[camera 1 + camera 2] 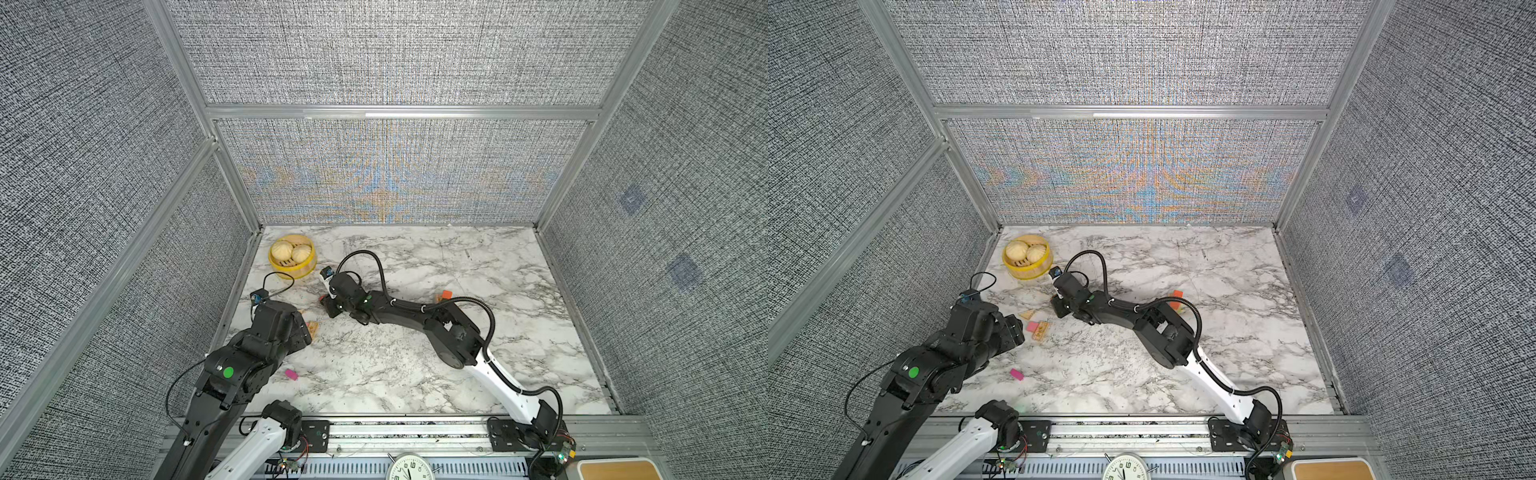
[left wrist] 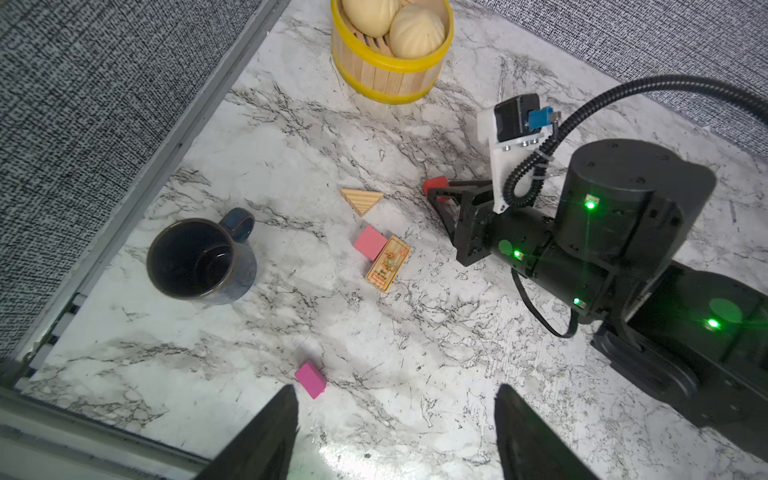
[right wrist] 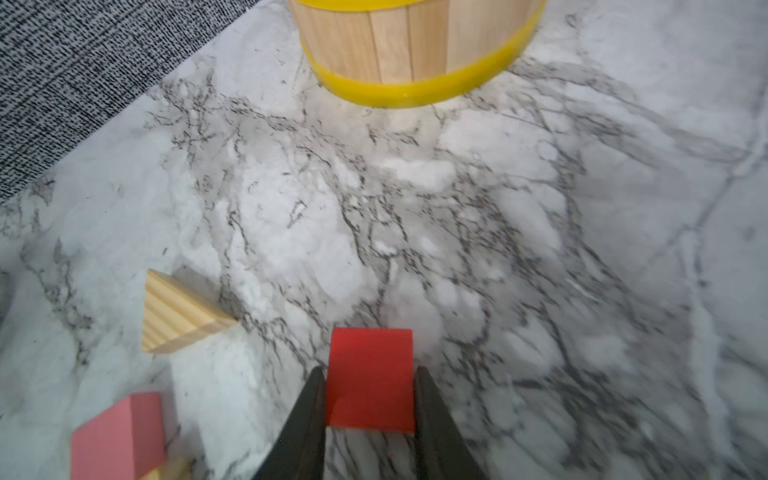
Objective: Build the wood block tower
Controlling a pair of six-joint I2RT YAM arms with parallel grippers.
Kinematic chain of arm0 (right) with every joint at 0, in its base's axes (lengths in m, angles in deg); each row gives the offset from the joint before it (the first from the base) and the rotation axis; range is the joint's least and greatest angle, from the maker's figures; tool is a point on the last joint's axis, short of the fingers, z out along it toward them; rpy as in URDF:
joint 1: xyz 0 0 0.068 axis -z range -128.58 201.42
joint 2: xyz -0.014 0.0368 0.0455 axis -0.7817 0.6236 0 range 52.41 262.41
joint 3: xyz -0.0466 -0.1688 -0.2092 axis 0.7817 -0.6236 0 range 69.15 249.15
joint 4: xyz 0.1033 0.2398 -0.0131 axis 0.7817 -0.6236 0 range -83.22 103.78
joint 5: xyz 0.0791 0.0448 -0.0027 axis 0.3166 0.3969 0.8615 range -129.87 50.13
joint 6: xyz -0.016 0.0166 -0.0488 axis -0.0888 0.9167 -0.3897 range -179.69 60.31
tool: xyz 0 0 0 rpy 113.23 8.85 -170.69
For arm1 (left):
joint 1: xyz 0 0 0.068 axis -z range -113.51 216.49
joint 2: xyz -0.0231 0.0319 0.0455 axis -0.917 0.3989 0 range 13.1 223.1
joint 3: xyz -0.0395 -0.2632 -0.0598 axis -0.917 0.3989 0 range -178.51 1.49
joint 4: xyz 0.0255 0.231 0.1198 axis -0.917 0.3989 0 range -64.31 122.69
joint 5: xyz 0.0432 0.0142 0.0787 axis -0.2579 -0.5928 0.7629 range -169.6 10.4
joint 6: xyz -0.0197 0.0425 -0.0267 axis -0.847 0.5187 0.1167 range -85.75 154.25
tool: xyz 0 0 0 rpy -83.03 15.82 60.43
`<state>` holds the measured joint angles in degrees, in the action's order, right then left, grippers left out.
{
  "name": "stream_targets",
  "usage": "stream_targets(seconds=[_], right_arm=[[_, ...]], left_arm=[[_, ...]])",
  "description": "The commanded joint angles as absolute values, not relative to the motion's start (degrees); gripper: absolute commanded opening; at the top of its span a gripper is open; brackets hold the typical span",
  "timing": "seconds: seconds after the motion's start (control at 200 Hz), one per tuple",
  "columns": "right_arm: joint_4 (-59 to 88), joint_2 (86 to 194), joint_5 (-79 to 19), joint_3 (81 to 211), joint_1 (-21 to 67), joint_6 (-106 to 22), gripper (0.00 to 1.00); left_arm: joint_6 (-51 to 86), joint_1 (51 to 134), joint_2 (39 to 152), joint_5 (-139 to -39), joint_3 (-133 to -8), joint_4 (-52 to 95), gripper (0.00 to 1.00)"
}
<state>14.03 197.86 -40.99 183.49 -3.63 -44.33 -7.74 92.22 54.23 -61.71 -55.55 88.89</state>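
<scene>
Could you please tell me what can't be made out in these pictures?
Tower: in both top views the right arm covers all but an orange bit.
Mug: hidden beneath the left arm in both top views.
Left gripper: the wrist view's edge cuts off all but its fingertips.
Red block: lifted or resting, unclear in any view.

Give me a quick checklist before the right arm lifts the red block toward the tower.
1. Right pincer gripping red block: ok, fingers against both sides.
2. Triangle clear of that pincer: ok, apart.
3. Steamer clear of the lift: ok, apart.
4. Left pincer out of the way: ok, open and empty.
5. Tower top free and level: cannot tell, partly hidden in both top views.
</scene>
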Motion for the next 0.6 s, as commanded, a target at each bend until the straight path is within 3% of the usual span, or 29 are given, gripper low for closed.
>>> stream_targets(seconds=[0.0, 0.59], right_arm=[[18.90, 192.87, -40.91, 176.55, -2.78, -43.86, 0.23], [30.92, 161.30, -46.66, 129.91, 2.54, -43.82, 0.23]], left_arm=[[-5.89, 92.16, 56.46, -63.95, -54.84, 83.68, 0.75], [-2.74, 92.67, 83.19, -82.03, -54.19, 53.03, 0.73]])
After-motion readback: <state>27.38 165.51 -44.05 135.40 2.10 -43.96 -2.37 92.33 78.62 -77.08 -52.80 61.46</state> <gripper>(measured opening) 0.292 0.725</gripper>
